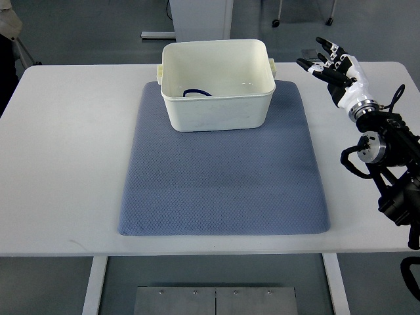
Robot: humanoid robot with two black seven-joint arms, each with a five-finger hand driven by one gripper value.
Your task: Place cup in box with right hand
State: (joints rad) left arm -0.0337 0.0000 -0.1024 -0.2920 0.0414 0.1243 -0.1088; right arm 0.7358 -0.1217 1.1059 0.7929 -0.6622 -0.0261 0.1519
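Observation:
A white plastic box [216,111] stands at the far end of a blue mat [223,177]. Inside it, near the left of the floor, a dark blue curved line [195,92] shows, like the rim of a cup; the rest of the cup is hard to tell apart from the white box. My right hand [328,64] is to the right of the box, at about the height of its rim and apart from it. Its fingers are spread and point up and left, and it holds nothing.
The mat lies in the middle of a white table [65,164]. My right forearm [384,147] runs along the table's right edge. Floor and a white furniture base [197,20] lie beyond the far edge.

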